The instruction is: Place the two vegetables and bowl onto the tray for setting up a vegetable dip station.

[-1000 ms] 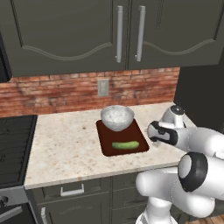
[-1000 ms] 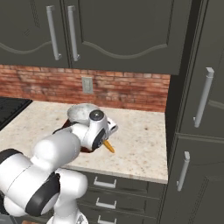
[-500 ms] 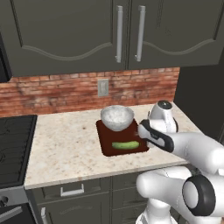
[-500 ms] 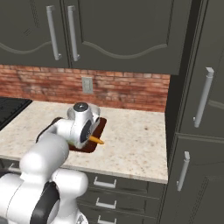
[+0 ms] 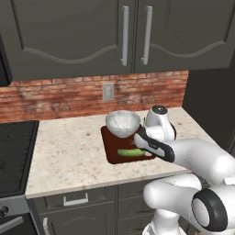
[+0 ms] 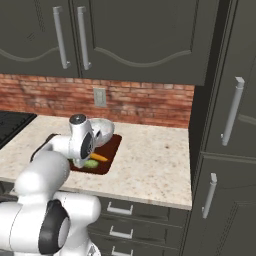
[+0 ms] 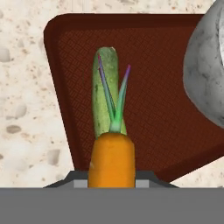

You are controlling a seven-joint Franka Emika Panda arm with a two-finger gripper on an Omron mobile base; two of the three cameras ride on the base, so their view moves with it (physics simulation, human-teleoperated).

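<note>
Kitchen: cabinets [image 5: 92, 36], brick backsplash [image 5: 55, 96], stove [image 5: 11, 151].

Carrot [image 7: 112, 159]: bright orange body, green stem with purple-tipped sprigs. Cucumber [image 7: 106, 92]: mottled green, darker at 12 o'clock end. Tray [image 7: 166, 109]: dark reddish-brown, fine cross-hatch texture on floor, plain glossy rim. Bowl [image 7: 205, 76], at 3 o'clock in hand view: grey-white, speckled, stone-like. Table [image 5: 69, 151]: beige, flecked with grey and brown spots. Wall [image 5: 55, 96]: red-brown brick, pale mortar lines, grey outlet plate. Cabinets [image 5: 69, 36]: dark grey, silver handles. Stove [image 5: 13, 151]: black.
</note>
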